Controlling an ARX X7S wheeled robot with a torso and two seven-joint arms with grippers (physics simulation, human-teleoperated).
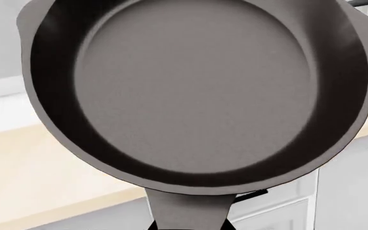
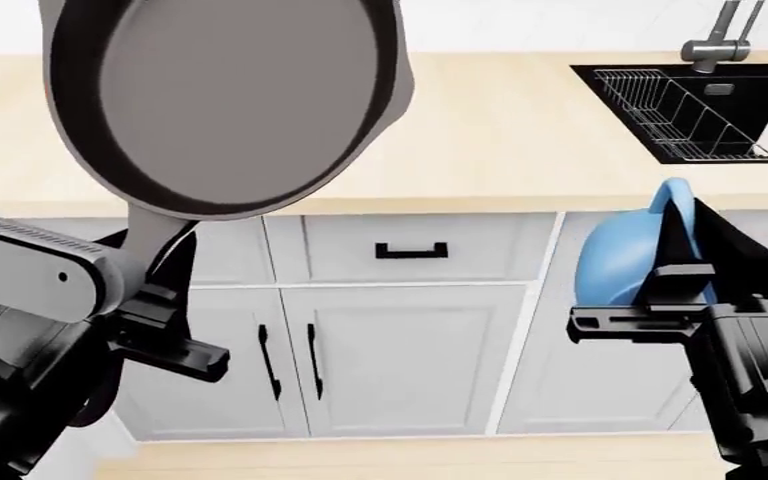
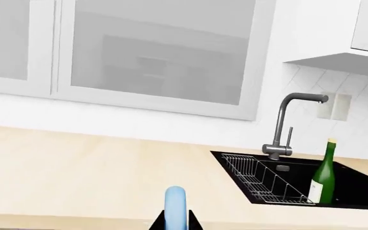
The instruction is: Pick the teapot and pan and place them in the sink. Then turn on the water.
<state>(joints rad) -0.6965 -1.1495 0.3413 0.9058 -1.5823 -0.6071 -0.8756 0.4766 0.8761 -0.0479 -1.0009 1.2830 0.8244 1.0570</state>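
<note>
Item: pan (image 2: 231, 100), black cast iron, judged heavy, rigid and lever-prone; carried aloft by its long handle in the left gripper (image 2: 157, 290), fingers pinching the handle near the bowl, over the tabletop's (image 2: 518, 150) front edge, well left of the sink (image 2: 704, 110). Item: teapot (image 2: 631, 255), glossy light blue, judged light, slick and breakable; right gripper (image 2: 678, 290) pinched its arched loop handle, before the front edge below the sink.
</note>
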